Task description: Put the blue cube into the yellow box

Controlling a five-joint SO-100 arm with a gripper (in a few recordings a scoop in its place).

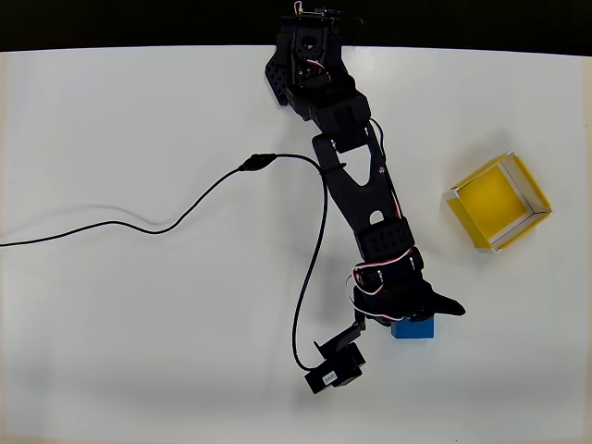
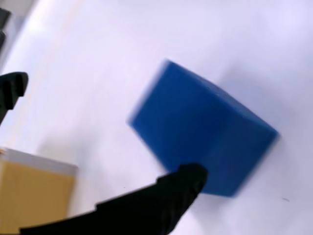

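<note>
black cable (image 1: 185, 215) snakes across the white table (image 1: 111, 351).

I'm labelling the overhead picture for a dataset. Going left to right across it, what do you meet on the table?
Black cable → small black block → blue cube → yellow box.

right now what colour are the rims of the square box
Pale whitish rims on the square yellow box, clearest in the overhead view.

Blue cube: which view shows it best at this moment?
The wrist view: the blue cube sits large on the white table, though blurred, one dark fingertip at its lower edge. In the overhead view the cube is small and half hidden under the tool.
</note>
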